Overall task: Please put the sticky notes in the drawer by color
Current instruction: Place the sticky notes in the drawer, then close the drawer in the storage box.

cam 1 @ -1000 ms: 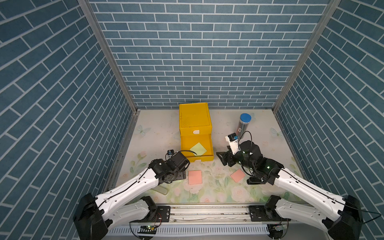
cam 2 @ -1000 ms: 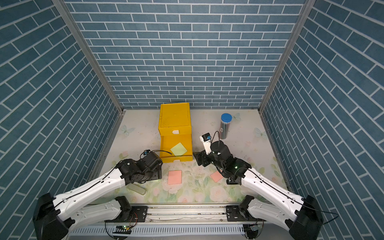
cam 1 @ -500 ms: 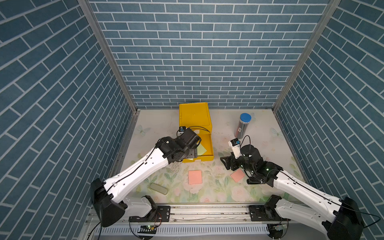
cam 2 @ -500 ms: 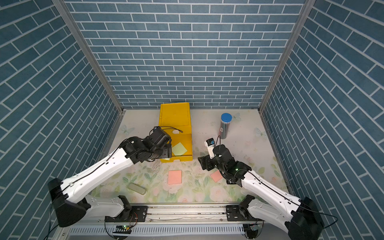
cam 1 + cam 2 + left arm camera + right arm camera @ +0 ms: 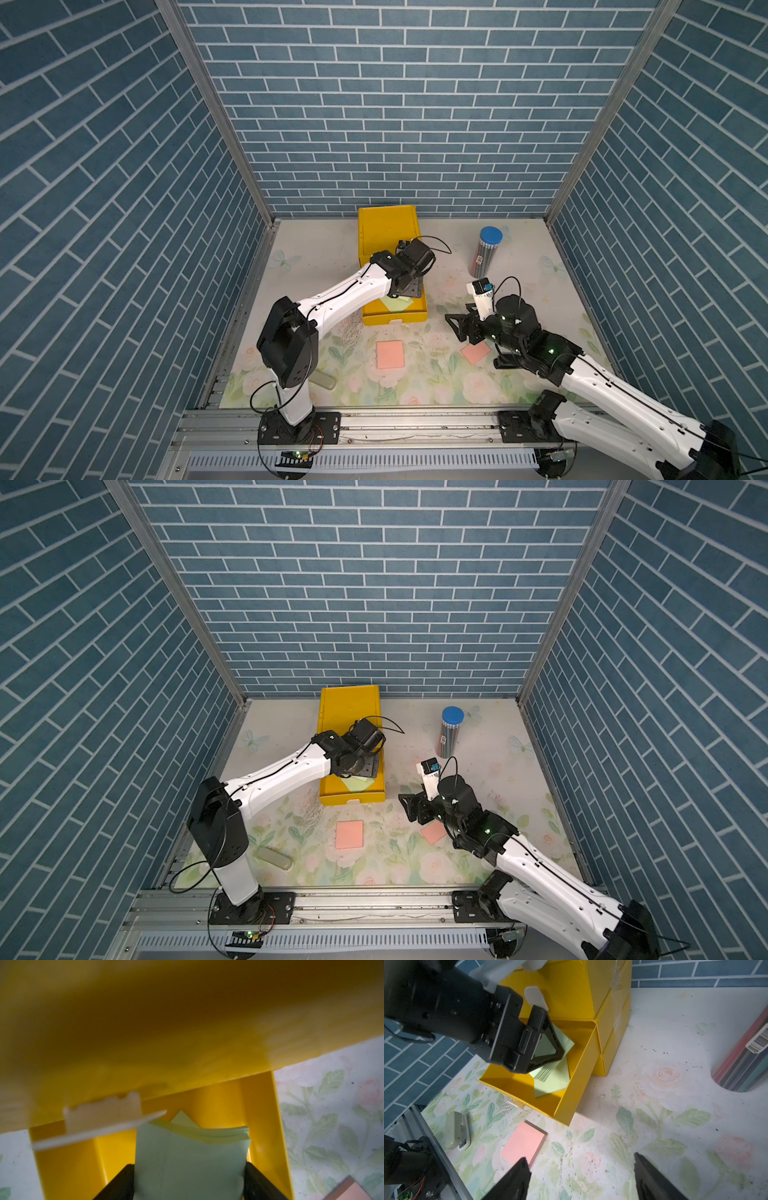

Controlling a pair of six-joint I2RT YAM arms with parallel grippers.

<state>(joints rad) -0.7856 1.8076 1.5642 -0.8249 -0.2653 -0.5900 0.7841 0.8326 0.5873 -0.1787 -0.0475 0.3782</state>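
Two sticky notes lie out on the counter (image 5: 519, 257): a salmon pad (image 5: 390, 354) in front of the yellow cabinet (image 5: 386, 232), and a second salmon pad (image 5: 476, 353) near the right gripper (image 5: 582, 1161), whose fingers are spread and empty. The left gripper (image 5: 550, 1047) is down inside the open drawer (image 5: 577, 1084), its fingers clenched on a green pad (image 5: 187, 1157) held tilted above the resting green pad (image 5: 556, 1086).

The held pad's sheets fan apart, so on release it may land on edge against the wall or the other pad and stop the drawer from shutting. A sheet could also cling to a finger and lift out with it. The white tab (image 5: 535, 997) of the drawer above sits close over the left gripper, so a straight pull upward could snag it and shift the cabinet.
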